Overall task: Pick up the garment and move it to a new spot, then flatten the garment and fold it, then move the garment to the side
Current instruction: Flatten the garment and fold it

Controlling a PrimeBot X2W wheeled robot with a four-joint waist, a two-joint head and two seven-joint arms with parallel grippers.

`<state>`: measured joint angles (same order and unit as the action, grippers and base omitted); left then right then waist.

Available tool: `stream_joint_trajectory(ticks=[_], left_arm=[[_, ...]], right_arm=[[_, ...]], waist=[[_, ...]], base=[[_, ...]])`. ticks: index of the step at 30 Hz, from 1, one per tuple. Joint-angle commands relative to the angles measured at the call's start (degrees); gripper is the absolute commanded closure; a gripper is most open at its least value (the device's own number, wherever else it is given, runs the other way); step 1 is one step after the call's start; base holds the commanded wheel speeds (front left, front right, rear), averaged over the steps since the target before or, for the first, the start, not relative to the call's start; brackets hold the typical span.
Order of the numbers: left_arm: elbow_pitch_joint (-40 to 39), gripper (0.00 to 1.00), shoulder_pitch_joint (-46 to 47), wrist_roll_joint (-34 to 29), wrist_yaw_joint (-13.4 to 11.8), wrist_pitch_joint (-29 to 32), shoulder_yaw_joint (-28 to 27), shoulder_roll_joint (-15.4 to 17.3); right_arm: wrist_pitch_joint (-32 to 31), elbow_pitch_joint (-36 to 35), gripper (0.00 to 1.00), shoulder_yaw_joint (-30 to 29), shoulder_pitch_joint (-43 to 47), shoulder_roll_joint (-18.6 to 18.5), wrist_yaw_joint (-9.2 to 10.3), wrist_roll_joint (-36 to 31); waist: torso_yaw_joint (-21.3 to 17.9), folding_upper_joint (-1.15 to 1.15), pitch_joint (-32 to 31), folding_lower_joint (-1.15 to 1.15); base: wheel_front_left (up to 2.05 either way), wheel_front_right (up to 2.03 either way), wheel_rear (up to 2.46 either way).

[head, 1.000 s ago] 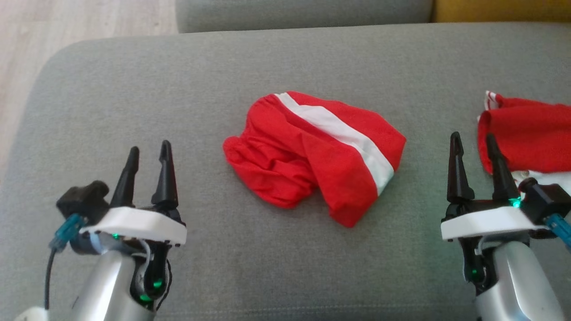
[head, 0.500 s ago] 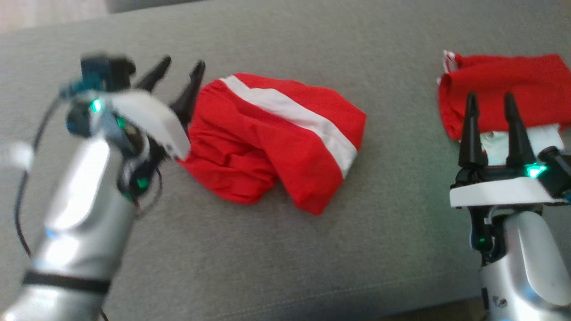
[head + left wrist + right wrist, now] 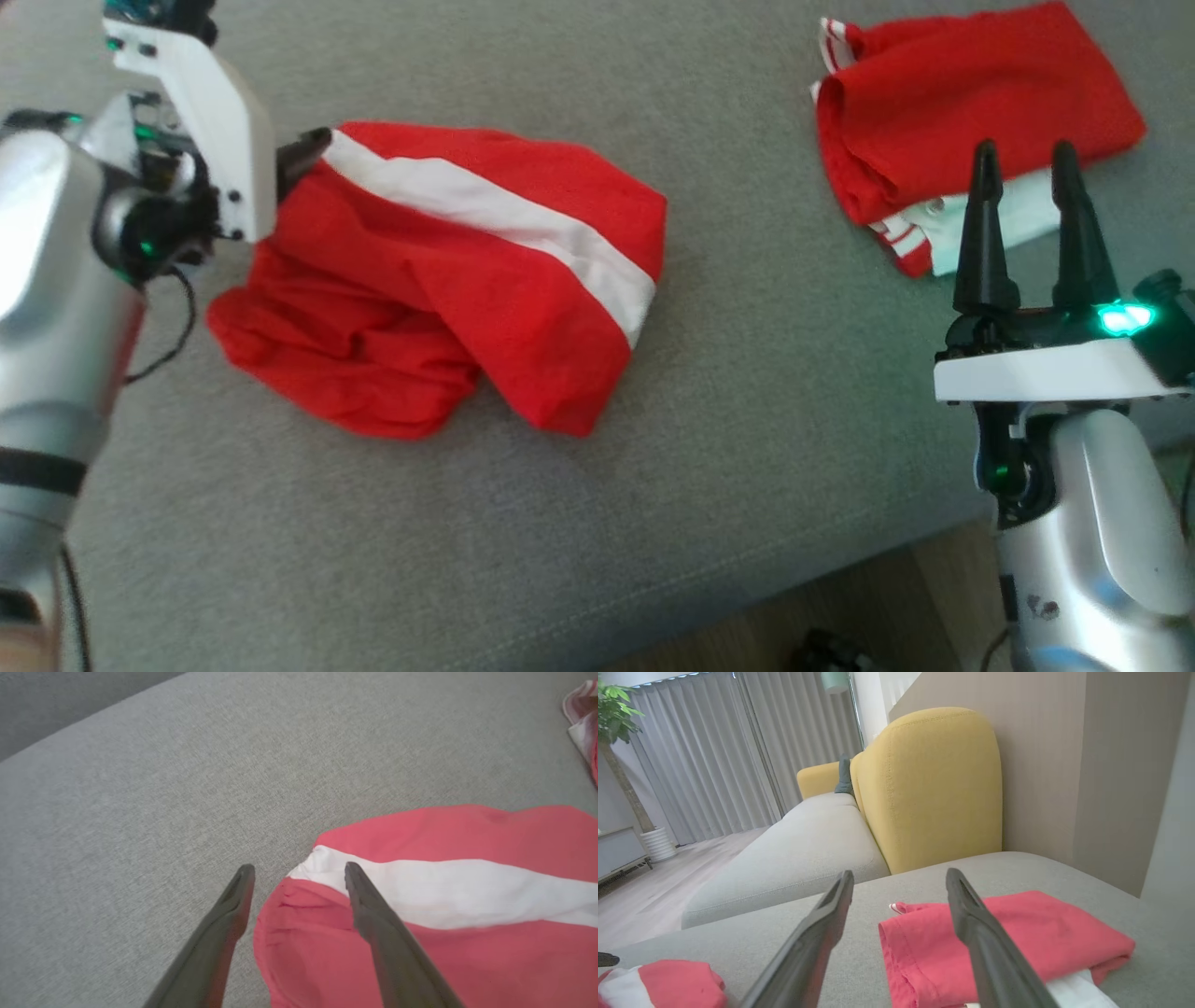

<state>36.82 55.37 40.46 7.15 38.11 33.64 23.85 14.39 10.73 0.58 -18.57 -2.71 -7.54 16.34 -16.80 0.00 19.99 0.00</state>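
Head view: the garment (image 3: 439, 280) lies crumpled on the grey sofa (image 3: 747, 373), red with a white stripe (image 3: 495, 215) slanting across its top layer. The left tool (image 3: 301, 157) is at the garment's far left corner, where the stripe ends. Its white housing hides most of its fingers, so contact cannot be told from here. The right tool (image 3: 1025, 163) hangs well to the right of the garment with its fingers wide apart and nothing between them. They point toward a folded cloth (image 3: 971, 93), also red, with white showing under its near edge. A strip of floor (image 3: 840, 607) shows beside the sofa's near edge.

Left wrist view: the left tool's two fingers (image 3: 224, 924) stand wide apart, holding nothing. One tip is over bare sofa, the other over the end of the stripe, with the garment's gathered edge between them. Whether either tip touches the fabric cannot be told.

Right wrist view: the right tool's spread fingers frame only the left part of the folded cloth, which lies flat on the sofa beyond them. The garment shows at the lower left corner. Behind are a yellow backrest (image 3: 929, 788), grey curtains (image 3: 738, 751) and a plant (image 3: 616, 714).
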Motion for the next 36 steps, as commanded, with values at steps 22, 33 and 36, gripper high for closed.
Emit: stream_joint_trajectory(ticks=[22,33,36], left_arm=[[0.42,1.00,7.08,8.43,0.34,5.10,3.44,3.79],[-2.47,1.00,12.67,9.23,0.34,-15.54,0.41,-2.68],[-3.07,1.00,14.94,10.02,0.34,-21.48,-0.50,-5.48]], right_arm=[[0.61,-1.55,0.00,2.71,-1.82,-0.17,0.05,1.97],[0.61,-0.44,0.00,2.69,-2.28,-0.17,0.05,2.27],[0.61,-0.06,0.00,2.53,-2.12,-0.17,0.05,2.24]], waist=[[-2.83,0.00,2.28,0.00],[-2.80,0.00,-0.60,0.00],[-2.55,0.00,-2.22,0.00]], base=[[0.00,0.00,0.00],[0.00,0.00,0.00],[0.00,0.00,0.00]])
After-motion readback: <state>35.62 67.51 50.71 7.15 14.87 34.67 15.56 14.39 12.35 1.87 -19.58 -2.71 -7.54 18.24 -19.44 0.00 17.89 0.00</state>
